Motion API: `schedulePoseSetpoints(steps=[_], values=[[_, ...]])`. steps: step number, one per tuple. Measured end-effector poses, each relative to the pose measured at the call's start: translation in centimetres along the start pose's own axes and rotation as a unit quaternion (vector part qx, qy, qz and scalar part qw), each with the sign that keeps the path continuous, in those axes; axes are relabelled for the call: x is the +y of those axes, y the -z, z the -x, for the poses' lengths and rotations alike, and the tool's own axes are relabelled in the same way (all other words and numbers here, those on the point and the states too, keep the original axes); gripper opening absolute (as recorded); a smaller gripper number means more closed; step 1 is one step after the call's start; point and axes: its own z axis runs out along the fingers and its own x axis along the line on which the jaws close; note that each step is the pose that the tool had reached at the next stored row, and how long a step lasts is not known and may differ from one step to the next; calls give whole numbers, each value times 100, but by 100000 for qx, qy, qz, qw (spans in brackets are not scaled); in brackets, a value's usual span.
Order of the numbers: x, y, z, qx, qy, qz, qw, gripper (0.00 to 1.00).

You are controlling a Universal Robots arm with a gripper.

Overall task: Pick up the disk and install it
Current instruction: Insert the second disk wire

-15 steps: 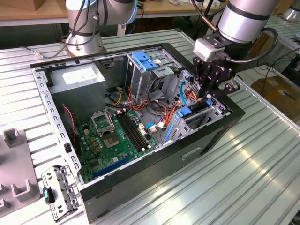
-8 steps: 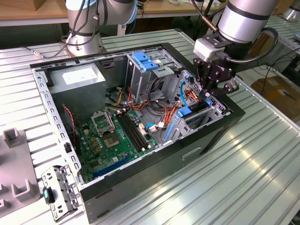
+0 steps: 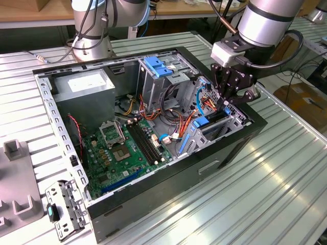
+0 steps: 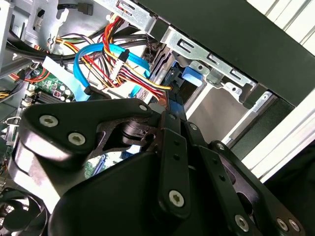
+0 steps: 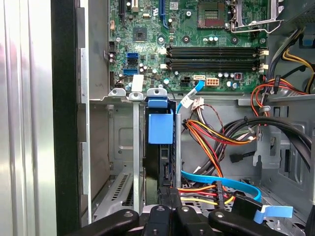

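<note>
My black linkage-fingered tool (image 3: pixel 231 94) hangs at right of centre in the exterior view, over the drive bay at the edge of the open black computer case (image 3: pixel 225 153) on the ribbed metal table (image 3: pixel 276 173). The flat silver-grey disk with blue plastic rails (image 5: pixel 160 142) stands edge-up in that bay. I cannot tell whether my tool is wide, narrow or holding it. The green motherboard (image 3: pixel 127 148) lies lower left of centre.

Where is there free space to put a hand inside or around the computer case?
Free: ribbed table right of the case in the exterior view. Crowded: cables beside the disk, where the gripper hangs.
</note>
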Motion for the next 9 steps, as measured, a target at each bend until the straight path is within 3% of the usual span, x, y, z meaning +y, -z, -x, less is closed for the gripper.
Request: schedulePoseSetpoints(steps=[6, 9], values=[[0, 1, 0, 0, 2, -2, 100000, 11], [31, 3, 0, 6, -1, 0, 100000, 11]])
